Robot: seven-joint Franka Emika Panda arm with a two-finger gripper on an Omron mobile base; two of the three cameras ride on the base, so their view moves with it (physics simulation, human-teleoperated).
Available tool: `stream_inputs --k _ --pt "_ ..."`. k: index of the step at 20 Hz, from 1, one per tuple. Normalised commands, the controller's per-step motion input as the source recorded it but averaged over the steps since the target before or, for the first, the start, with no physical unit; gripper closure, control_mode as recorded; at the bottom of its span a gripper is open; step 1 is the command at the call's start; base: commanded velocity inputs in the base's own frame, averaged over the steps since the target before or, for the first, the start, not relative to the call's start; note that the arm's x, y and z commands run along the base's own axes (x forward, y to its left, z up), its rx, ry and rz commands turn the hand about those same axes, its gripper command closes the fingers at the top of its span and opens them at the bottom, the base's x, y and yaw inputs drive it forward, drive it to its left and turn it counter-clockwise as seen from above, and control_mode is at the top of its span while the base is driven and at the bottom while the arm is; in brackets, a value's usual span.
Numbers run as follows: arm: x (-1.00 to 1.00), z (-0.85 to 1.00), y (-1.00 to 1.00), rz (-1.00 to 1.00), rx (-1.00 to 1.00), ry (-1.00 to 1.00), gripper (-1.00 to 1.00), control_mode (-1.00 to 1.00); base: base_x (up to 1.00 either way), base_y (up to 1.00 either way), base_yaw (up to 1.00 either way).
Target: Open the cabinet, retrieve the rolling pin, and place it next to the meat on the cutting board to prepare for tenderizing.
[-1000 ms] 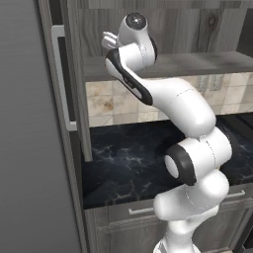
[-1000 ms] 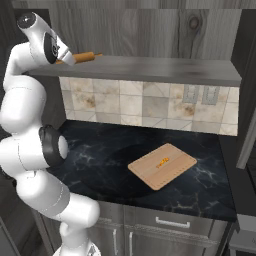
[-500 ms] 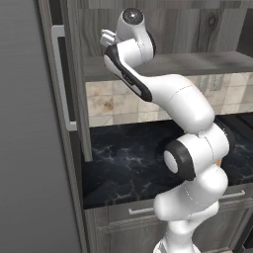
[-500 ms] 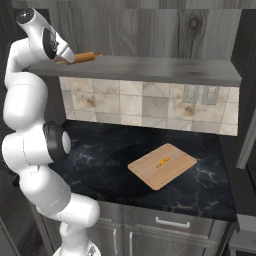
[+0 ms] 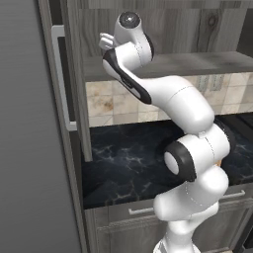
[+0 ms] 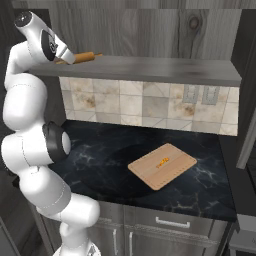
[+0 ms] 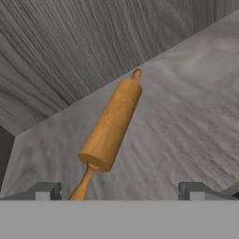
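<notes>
So the cabinet is already open, its door swung out to the left with the long silver handle facing us, so that first step looks done. The rolling pin is lying on the cabinet's shelf, up at the left end near the back wall, and the gripper is right up on it with its jaws spread wide apart, nothing clamped in them yet; the near knob handle of the pin sits just inside the left fingertip. So I'd say we're at the reach-in bit, grab not made yet. What's left is closing on the pin, lifting it out, and carrying it down to the cutting board on the black counter, beside the little orange bit of meat sitting on it. No brands, labels or readable writing anywhere that I can spot
</notes>
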Motion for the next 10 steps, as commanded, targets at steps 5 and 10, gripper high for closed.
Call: stream_inputs --k 5,10 --pt "0.13 -0.08 0.0 0.0 -0.01 0.0 -1.0 -1.0 0.0 0.0 0.0" --pt "0.14 -0.05 0.0 0.0 0.0 0.0 -1.0 -1.0 0.0 0.0 0.0"
